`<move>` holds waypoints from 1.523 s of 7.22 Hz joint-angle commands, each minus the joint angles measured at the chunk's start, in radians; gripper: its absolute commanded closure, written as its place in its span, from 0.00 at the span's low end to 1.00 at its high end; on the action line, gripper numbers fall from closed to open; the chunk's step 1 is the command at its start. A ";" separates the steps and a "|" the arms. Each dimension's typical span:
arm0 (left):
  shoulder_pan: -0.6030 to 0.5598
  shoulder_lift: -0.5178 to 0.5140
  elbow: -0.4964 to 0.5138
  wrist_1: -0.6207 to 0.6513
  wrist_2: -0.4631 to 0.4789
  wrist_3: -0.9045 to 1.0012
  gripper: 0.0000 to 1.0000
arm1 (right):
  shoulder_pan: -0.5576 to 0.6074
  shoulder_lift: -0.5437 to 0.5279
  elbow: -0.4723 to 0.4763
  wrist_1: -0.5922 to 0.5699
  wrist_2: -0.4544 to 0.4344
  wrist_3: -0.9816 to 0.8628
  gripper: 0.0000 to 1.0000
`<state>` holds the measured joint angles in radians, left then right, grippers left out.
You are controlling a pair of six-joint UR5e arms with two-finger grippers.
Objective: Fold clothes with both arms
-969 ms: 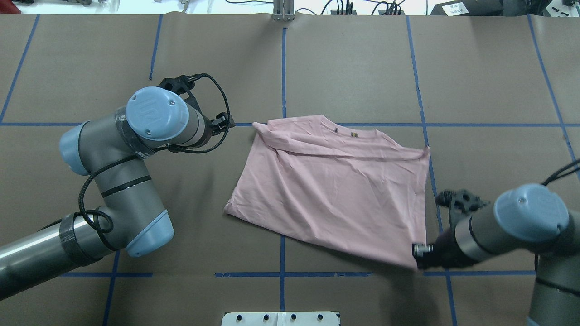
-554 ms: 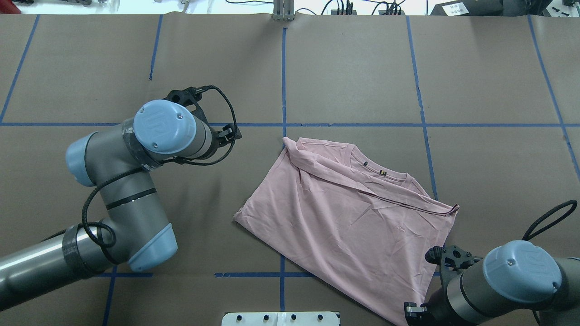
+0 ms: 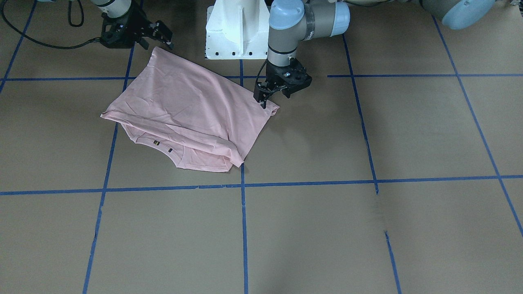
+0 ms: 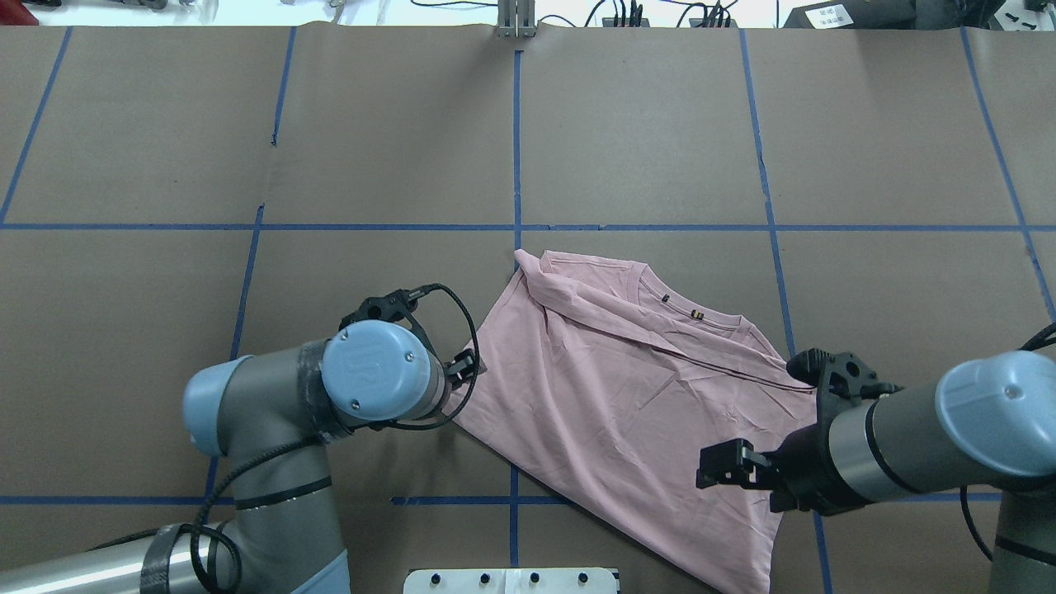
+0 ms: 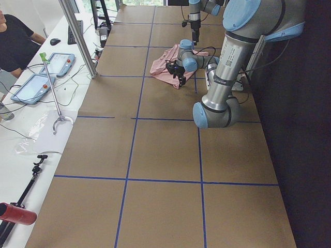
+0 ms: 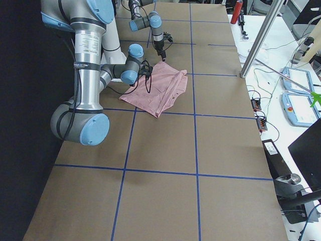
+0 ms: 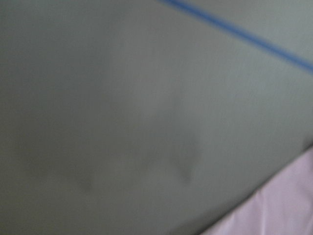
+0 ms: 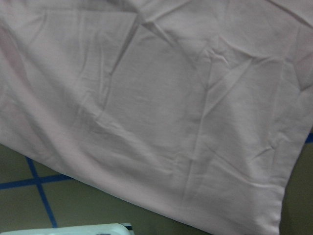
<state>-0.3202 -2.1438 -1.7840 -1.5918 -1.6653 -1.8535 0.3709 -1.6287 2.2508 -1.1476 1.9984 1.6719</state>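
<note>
T-shirt (image 4: 627, 412) lies flat on the bench (image 4: 660, 124), right of centre on the robot's side, plain pink side up. It is part-folded, with one layer doubled over along the far edge. The collar (image 4: 660, 299) runs along that far edge.

Key relation: the shirt's long axis runs diagonally, from far-left down to near-right. The left claw (image 4: 464, 365) sits low at the shirt's left corner, so the cloth spreads to the right and far from it. In the front view one finger overlaps the hem there. The jaws are open, not closed on fabric, and its wrist view is only blur, brown paper and a pink corner. The cloth at that corner looks flat, not lifted.

The right claw (image 4: 716, 466) hovers over the right near part of the shirt. Its jaws read as apart with nothing between them. Its wrist view shows only wrinkled cloth below, with no fingers in shot. The near-right corner lies further toward the robot's base than this claw.

My read: the left arm is the closer one to a graspable edge. The right claw needs to drop to the right hem so both ends of the diagonal are held.

Writing: the collar tag (image 4: 697, 314) is a small dark-and-yellow patch, too small to read. No print shows on the upper side. The arm lettering is too small to read.
</note>
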 commanded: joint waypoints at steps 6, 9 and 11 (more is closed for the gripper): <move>0.018 -0.024 0.057 -0.005 0.018 -0.027 0.24 | 0.043 0.030 -0.010 -0.001 -0.007 0.000 0.00; 0.013 -0.024 0.057 -0.005 0.018 -0.012 1.00 | 0.043 0.030 -0.013 -0.001 -0.007 0.000 0.00; -0.011 -0.024 0.049 -0.005 0.016 -0.006 1.00 | 0.043 0.032 -0.011 -0.001 -0.006 0.000 0.00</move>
<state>-0.3149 -2.1675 -1.7303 -1.5969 -1.6478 -1.8637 0.4149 -1.5979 2.2392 -1.1490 1.9916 1.6720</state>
